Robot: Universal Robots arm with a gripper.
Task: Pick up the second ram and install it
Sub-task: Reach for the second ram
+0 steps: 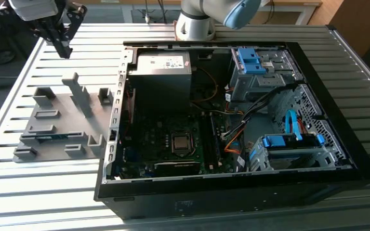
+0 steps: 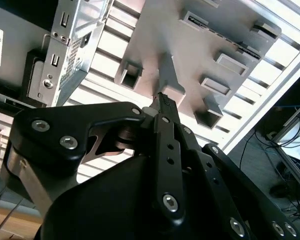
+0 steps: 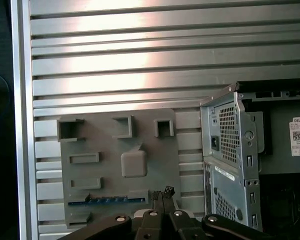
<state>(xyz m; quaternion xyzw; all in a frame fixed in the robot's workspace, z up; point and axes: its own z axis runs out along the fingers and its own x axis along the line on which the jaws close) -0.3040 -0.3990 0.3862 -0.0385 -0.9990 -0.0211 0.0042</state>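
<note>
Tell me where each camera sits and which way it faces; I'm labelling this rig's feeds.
Exterior view: off the arm, high, looking down on the open computer case, fixture plate and table; arm base and tool show.
First wrist view: on the arm, facing down onto the fixture plate holding the second ram; tool tip shows.
Second wrist view: on the arm, looking along the tool at the plate.
All three share fixture plate and tool.
</note>
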